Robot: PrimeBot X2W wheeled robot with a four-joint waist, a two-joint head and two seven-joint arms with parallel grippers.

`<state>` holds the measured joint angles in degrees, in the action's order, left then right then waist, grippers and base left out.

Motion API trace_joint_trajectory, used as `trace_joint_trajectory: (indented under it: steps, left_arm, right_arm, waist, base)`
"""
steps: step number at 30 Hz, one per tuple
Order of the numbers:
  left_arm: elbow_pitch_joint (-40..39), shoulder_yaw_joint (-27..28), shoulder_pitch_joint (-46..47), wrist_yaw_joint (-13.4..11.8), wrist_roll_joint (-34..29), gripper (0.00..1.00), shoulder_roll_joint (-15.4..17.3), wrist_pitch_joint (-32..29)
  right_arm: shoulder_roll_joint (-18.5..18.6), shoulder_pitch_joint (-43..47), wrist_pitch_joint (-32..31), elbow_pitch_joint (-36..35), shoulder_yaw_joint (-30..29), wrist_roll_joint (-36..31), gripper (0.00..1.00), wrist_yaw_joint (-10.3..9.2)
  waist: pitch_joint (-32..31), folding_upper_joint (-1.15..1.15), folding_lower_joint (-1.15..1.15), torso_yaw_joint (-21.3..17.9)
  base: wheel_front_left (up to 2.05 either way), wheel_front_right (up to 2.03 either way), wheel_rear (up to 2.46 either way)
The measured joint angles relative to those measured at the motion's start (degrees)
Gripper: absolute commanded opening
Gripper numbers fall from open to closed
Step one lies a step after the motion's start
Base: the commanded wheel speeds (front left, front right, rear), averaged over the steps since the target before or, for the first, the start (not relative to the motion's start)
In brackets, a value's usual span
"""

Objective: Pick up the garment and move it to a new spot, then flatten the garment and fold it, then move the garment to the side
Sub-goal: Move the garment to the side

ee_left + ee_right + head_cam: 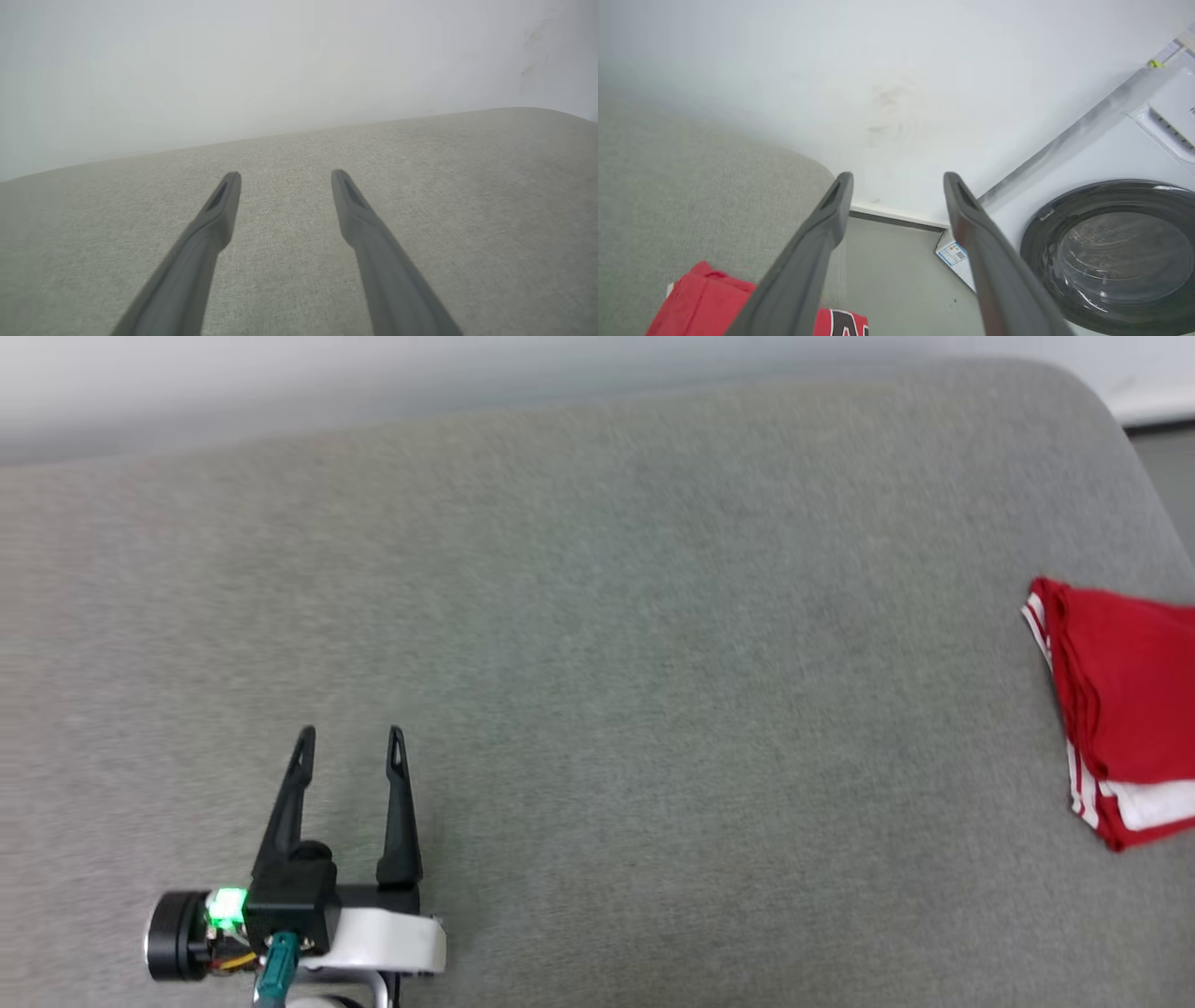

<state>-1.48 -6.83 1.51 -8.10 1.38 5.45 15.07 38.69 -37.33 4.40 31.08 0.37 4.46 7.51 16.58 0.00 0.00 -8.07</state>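
The garment (pixel 1130 709) lies folded in a compact red stack on the grey cushion (pixel 597 663). Its layered edges face the middle of the cushion, striped trim runs along that side, and a white sleeve shows at its near corner. The head view's frame cuts off its far-right part. In the right wrist view the garment (pixel 705 298) sits low, with a bit of black-and-white print on its red cloth.

Just above the garment in that view is the right gripper (pixel 899 176). Its two dark fingers are spread wide with nothing between them, and one finger crosses in front of the red cloth. I cannot tell whether it touches the cloth.

Beyond the garment the cushion (pixel 691 186) ends in a rounded corner. Past that corner are a strip of floor (pixel 887 280), a pale wall (pixel 901 93) and a white washing machine (pixel 1111 252) with a dark round door.

Well apart from the garment, across the bare cushion, is the left gripper (pixel 351 735). A green light glows at its base. In its own wrist view the left gripper (pixel 286 175) has its fingers parted and empty over the cushion (pixel 467 186)
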Motion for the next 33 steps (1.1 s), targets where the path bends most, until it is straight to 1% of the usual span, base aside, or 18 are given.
trace_joint_trajectory:
  steps: [3, 6, 10, 15, 19, 23, 29, 33]
  left_arm:
    - [0.1, 0.2, -1.7, -0.1, 0.4, 1.00, -0.5, 0.0]
    - [0.3, 0.3, -3.2, 0.0, 0.4, 1.00, -0.6, 0.0]
    - [0.5, 0.4, -4.5, 0.0, 0.4, 1.00, -0.9, 0.0]
    - [1.1, 0.1, -5.1, 0.3, 0.3, 1.00, -1.3, 0.0]
    - [1.7, -0.2, -6.0, 0.6, 0.3, 1.00, -1.6, 0.0]
    - [2.1, -0.2, -6.8, 0.9, 0.3, 1.00, -1.7, 0.0]
    - [2.8, -0.6, -7.9, 1.1, -0.1, 1.00, -1.9, 0.0]
    - [3.1, -0.7, -8.7, 1.1, -0.1, 1.00, -2.0, 0.0]
  right_arm:
    - [-4.4, 1.9, 6.7, -3.1, -3.3, -3.6, 1.00, 0.00]
    - [-9.4, 4.5, 9.4, -6.7, -4.8, -5.5, 1.00, 0.01]
    - [-15.4, 9.1, 10.5, -12.8, -4.8, -5.8, 1.00, 0.01]
    - [-22.3, 14.4, 10.6, -21.3, -4.0, -2.8, 1.00, 0.01]
    - [-26.9, 19.8, 10.6, -25.0, -2.9, -0.9, 1.00, 0.00]
    - [-30.5, 25.1, 10.6, -25.8, -1.4, 0.0, 1.00, 0.01]
    - [-32.9, 31.8, 10.6, -25.5, -1.4, 1.5, 1.00, 0.01]
    - [-34.2, 36.2, 10.6, -26.6, -1.5, 1.9, 1.00, 0.00]
  waist:
    - [-2.4, 0.00, 0.00, 1.6]
    - [-4.5, 0.00, 0.00, 3.3]
    - [-7.0, 0.00, 0.00, 5.5]
    - [-9.4, 0.00, 0.00, 7.8]
    - [-11.3, 0.00, 0.00, 9.1]
    - [-13.1, 0.00, -0.01, 10.0]
    - [-15.5, 0.00, -0.01, 11.0]
    - [-16.6, 0.00, -0.01, 11.4]
  base:
    - [0.00, 0.00, 0.00]
    - [0.00, 0.00, 0.00]
    - [0.00, 0.00, 0.00]
    - [0.00, 0.00, 0.00]
    - [0.00, 0.00, 0.00]
    - [0.00, 0.00, 0.00]
    - [0.00, 0.00, 0.00]
    - [0.00, 0.00, 0.00]
